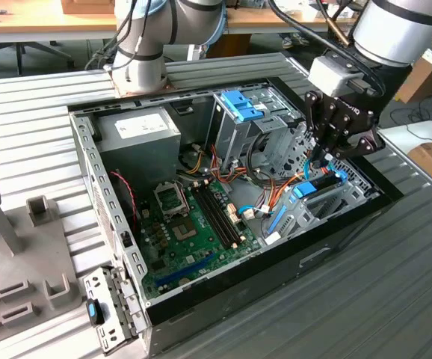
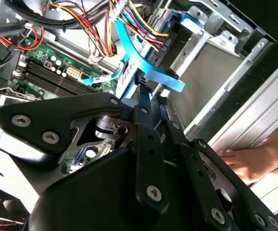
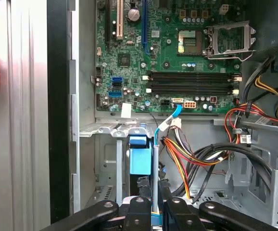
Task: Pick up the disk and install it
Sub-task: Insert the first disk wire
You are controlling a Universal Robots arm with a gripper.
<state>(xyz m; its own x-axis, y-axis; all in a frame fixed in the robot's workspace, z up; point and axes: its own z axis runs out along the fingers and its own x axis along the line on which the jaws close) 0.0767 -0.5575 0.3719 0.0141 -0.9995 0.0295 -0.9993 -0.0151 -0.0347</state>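
Reaching into the open computer case [image 1: 223, 288], your gripper [image 1: 322, 161] hangs over the drive bay [image 1: 328, 206] at the exterior view's right end of the chassis. You have the fingers [image 3: 139, 208] drawn narrow, pinched on the upper edge of the disk [image 3: 139, 162]. It stands on edge between them, with its blue rail facing the first wrist view's camera. You can see the disk sunk partway into the bay's slot, its lower part hidden by grey sheet metal. Just beside it runs a bundle of red, yellow and orange wires [image 3: 189, 156], and beyond that lies the green motherboard [image 3: 177, 53]. Near the middle of the case stands the metal cage [image 1: 235, 138] with its blue latch [image 1: 240, 105] on top. The grey power-supply box [image 1: 137, 133] sits in the corner by the arm's base. A person's hand [image 2: 252, 160] rests on the ribbed tabletop [image 1: 44, 105], just outside the case wall nearest your gripper.
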